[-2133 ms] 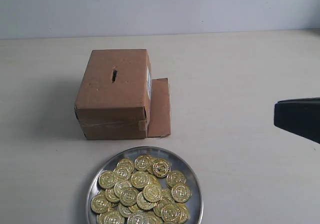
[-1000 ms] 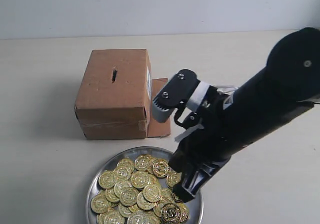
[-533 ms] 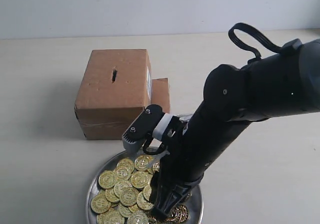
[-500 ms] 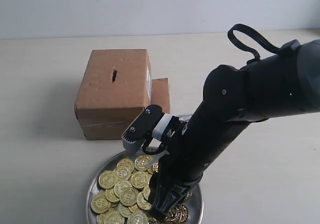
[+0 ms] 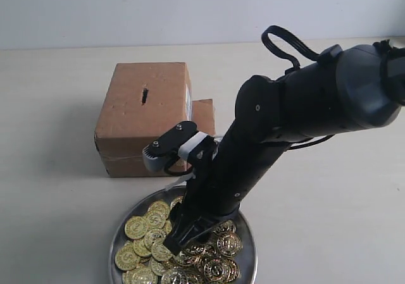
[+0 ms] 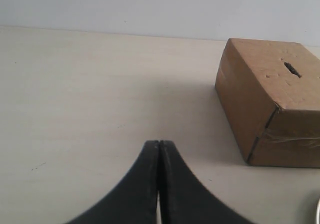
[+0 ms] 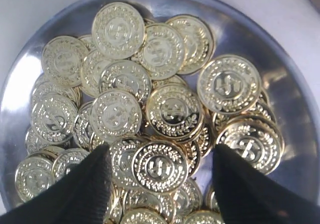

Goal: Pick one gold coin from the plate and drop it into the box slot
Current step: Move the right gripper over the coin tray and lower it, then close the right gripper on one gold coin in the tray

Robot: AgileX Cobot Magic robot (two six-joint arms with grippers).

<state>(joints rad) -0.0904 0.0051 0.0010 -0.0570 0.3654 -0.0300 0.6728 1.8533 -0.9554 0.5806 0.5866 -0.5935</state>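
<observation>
The silver plate (image 5: 118, 238) at the front edge holds a heap of gold coins (image 5: 140, 228). My right gripper (image 5: 180, 241) reaches down toward the heap. In the right wrist view it (image 7: 160, 155) is open, its black fingers (image 7: 95, 176) on either side of one gold coin (image 7: 160, 167) lying flat on top of the pile inside the plate (image 7: 278, 48). The brown cardboard box (image 5: 144, 121) stands behind the plate, with its dark slot (image 5: 145, 95) in the top face. My left gripper (image 6: 159, 144) is shut and empty over bare table, left of the box (image 6: 267, 107) with the slot (image 6: 292, 69).
A loose cardboard flap (image 5: 203, 116) lies flat on the table at the box's right side. The thick black right arm (image 5: 297, 116) slants over the plate's right half from the right. The pale table (image 5: 57, 221) stretches around box and plate.
The right arm swung in from the right edge, came down over the plate and shifted left. Its fingers now hover just above the coins. Box and plate have not moved.
</observation>
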